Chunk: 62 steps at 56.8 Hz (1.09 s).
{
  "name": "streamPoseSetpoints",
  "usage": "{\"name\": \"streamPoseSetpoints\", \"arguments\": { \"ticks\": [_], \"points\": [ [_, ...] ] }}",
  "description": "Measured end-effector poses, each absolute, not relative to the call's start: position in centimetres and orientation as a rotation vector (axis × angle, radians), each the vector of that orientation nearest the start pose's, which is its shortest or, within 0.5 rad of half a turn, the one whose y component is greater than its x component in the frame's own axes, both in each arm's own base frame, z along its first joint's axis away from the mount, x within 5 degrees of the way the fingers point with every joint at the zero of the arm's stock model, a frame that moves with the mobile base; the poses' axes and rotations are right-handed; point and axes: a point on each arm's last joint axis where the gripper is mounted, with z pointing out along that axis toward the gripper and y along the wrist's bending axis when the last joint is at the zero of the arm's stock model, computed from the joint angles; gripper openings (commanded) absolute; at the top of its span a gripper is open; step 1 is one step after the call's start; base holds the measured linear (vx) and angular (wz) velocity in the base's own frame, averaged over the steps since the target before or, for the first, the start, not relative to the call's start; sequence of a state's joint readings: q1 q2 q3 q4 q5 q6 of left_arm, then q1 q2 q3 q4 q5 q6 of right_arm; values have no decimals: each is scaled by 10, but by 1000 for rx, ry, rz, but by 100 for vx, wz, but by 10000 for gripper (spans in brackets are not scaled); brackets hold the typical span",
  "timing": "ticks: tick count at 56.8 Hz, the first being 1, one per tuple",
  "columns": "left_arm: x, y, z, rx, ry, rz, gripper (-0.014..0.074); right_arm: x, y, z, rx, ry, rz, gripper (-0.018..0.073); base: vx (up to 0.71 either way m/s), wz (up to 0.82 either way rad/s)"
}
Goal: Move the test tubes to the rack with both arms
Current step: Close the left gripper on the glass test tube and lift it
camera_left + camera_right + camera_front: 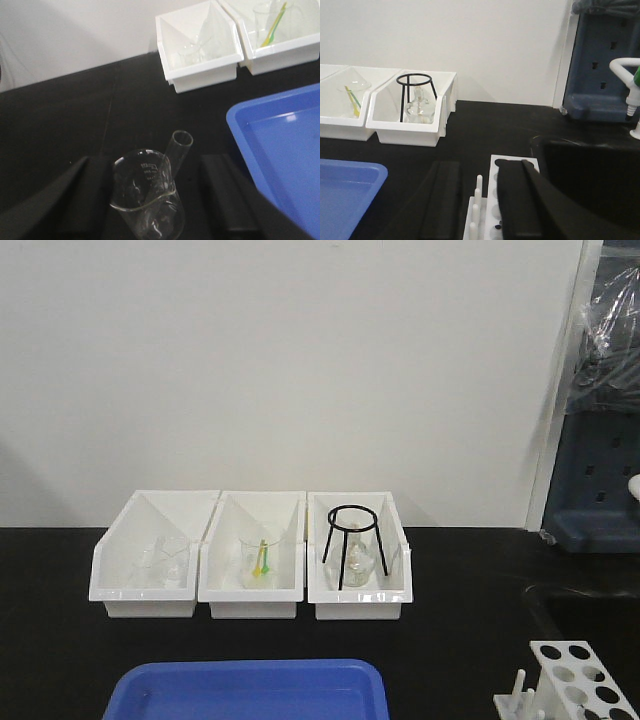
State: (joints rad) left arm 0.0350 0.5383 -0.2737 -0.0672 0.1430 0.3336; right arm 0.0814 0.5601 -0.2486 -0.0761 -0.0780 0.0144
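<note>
From the front, the black desk (450, 580) has three white bins (250, 592) in a row along its back edge, by the wall. The right bin holds a black wire stand (353, 540). A blue tray (250, 695) sits at the front edge, near the middle. The white rack (583, 672) stands at the front right corner, holes facing up, well apart from the bins.

In the left wrist view, the left claw (155, 165) is open. Its two black fingers (75, 200) are spread wide, one on each side of a glass cup (145, 200). There is a gap on each side. A test tube (179, 147) leans inside the cup. Its open top sticks out over the rim, toward the back edge of the desk. So the tube is right between the fingers, and the claw grips nothing. The blue tray is just to the right. Two bins stand by the back edge.

In the right wrist view, the right claw (480, 165) is open too and holds nothing. The rack lies right below it. The rack's short white pegs (479, 187) stand between the two fingers. The right finger hides part of the rack's top. Farther back on the left are two bins. One has the wire stand over a small glass flask (419, 111). A corner of the blue tray shows at the left. A white tap (626, 75) is at the far right.
</note>
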Motion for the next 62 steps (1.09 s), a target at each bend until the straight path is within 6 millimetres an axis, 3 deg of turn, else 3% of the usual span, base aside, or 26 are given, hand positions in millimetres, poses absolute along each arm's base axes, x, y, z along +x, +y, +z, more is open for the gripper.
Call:
{"name": "streamPoseSetpoints", "arguments": {
  "ticks": [7,18,31,45,62],
  "points": [
    [123,3,241,245,1952,196,629,125,11,254,-129,1746,20,454,0,0],
    [141,4,223,372,2067,247,580,130,11,249,-131,1782,20,456,0,0],
    [171,7,216,399,1980,313,578,131,11,248,-132,1794,20,456,0,0],
    [191,9,196,400,2007,319,578,131,11,247,-132,1795,20,456,0,0],
    [212,10,198,358,1967,314,578,131,11,247,-132,1795,20,456,0,0]
  ]
}}
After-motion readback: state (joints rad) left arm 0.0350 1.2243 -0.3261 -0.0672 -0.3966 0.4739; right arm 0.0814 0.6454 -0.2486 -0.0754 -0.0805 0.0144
